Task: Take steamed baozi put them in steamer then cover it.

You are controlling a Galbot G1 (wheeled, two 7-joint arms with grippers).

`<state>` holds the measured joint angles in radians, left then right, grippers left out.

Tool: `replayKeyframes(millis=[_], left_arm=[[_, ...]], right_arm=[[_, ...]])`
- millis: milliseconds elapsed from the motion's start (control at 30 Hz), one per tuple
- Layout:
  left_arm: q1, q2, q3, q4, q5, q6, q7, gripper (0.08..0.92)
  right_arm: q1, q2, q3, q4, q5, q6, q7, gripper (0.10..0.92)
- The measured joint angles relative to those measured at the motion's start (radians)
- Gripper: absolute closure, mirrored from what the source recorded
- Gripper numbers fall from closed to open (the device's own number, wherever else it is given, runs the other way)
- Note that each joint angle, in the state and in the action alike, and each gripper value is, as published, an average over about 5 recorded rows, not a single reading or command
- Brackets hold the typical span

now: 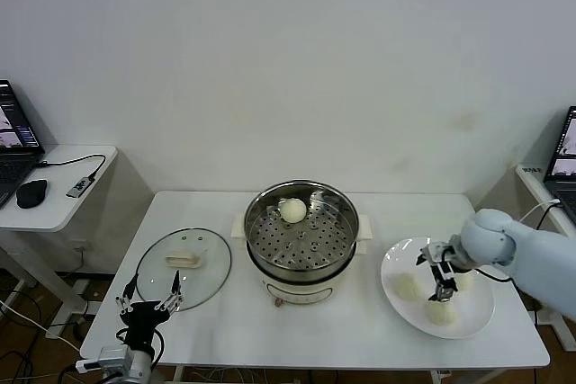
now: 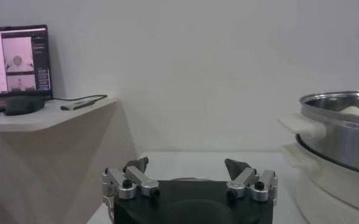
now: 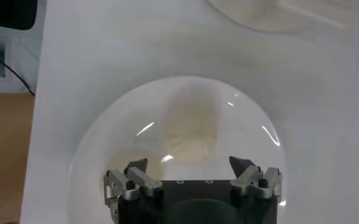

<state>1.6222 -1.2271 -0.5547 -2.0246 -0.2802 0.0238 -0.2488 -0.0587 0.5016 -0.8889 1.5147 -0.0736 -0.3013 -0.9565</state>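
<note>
The steamer (image 1: 301, 245) stands mid-table with one steamed baozi (image 1: 292, 210) on its perforated tray. More baozi lie on a white plate (image 1: 477, 317) at the right: one (image 1: 408, 287), another (image 1: 440, 313), and a third (image 1: 465, 281) partly behind the arm. My right gripper (image 1: 438, 273) hangs open just above them, holding nothing. In the right wrist view a baozi (image 3: 191, 131) lies ahead of the open gripper (image 3: 188, 164) on the plate (image 3: 100, 152). The cover (image 1: 205, 283) rests flat on the table, left of the steamer. My left gripper (image 1: 148, 299) stands open by the cover's near edge.
In the left wrist view the open left gripper (image 2: 187, 165) faces along the table, with the steamer (image 2: 344, 137) to one side. A side table (image 1: 67, 191) at the left carries a laptop (image 1: 11, 146) and a mouse (image 1: 31, 192). Another laptop (image 1: 562, 155) sits at the right.
</note>
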Motion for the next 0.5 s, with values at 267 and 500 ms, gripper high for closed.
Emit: replayKeyframes(millis=[267, 500], left_arm=[[-0.001, 0.002, -0.008, 0.001, 0.0, -0.002, -0.001, 0.177], [-0.001, 0.0, -0.009, 0.001, 0.0, -0.003, -0.001, 0.177]], right_arm=[[-0.045, 0.043, 0.04, -0.04, -0.011, 0.002, 0.012, 0.204], [-0.064, 0.068, 0.054, -0.056, -0.015, -0.01, 0.016, 0.301]])
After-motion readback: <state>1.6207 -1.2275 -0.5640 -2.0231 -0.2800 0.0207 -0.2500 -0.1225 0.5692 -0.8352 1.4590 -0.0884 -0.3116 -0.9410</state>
